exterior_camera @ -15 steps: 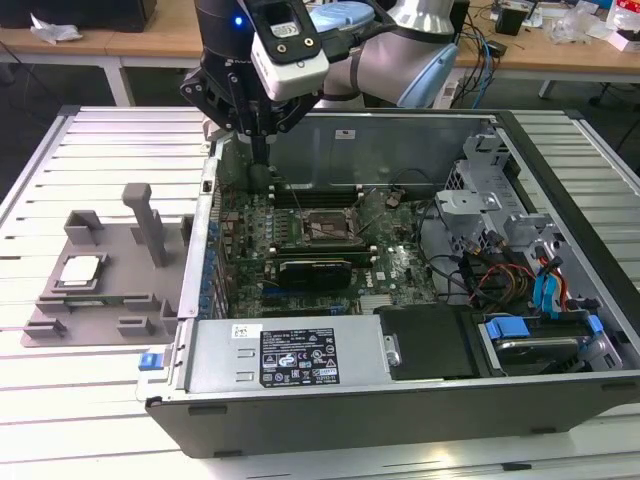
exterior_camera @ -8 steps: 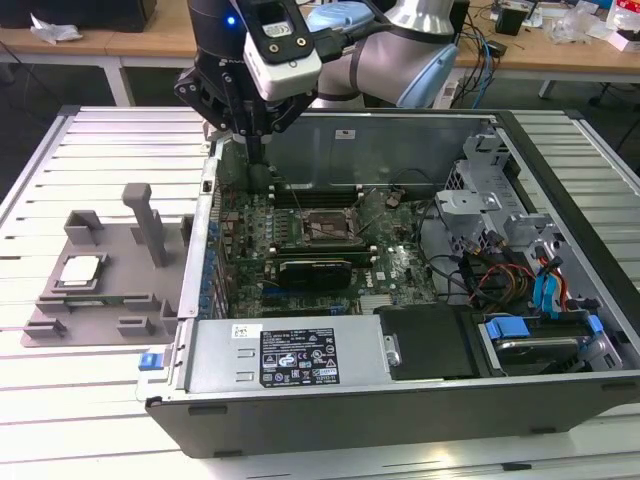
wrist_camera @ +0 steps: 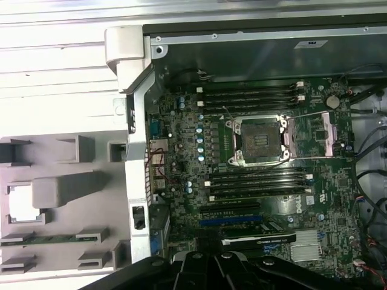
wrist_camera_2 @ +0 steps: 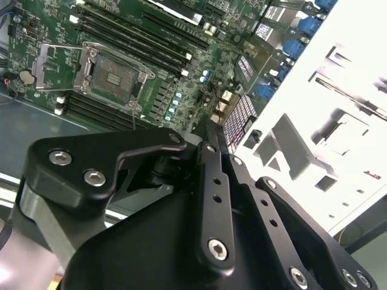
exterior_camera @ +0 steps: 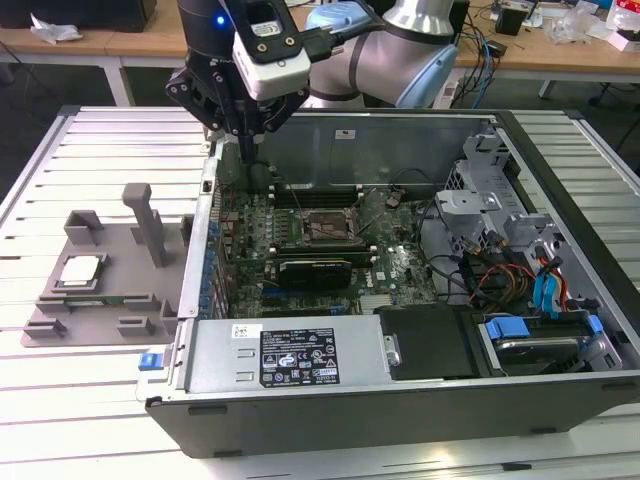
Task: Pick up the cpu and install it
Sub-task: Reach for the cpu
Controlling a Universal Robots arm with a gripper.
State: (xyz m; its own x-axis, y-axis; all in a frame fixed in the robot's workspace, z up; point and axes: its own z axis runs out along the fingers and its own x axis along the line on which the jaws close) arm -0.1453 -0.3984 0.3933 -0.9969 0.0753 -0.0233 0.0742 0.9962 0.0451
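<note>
The cpu (exterior_camera: 80, 270), a small silver square, lies flat in a recess of the grey tray (exterior_camera: 112, 292) on the exterior view's left, outside the computer case. It also shows as a bright square (wrist_camera: 23, 203) in the first wrist view. The silver socket frame (exterior_camera: 325, 228) sits on the green motherboard with its bracket swung open and its centre bare (wrist_camera: 257, 140). My gripper (exterior_camera: 247, 150) hangs over the case's rear left corner, well above the board, between tray and socket. Its fingers (wrist_camera_2: 208, 145) meet at the tips with nothing between them.
An upright block (exterior_camera: 150, 222) stands on the tray. Inside the case are a dark expansion card (exterior_camera: 315, 270), memory slots (wrist_camera: 254, 181), a labelled metal cover (exterior_camera: 300, 355), a drive cage (exterior_camera: 480, 205) and loose cables (exterior_camera: 500, 280). The case wall (exterior_camera: 205, 250) separates tray from board.
</note>
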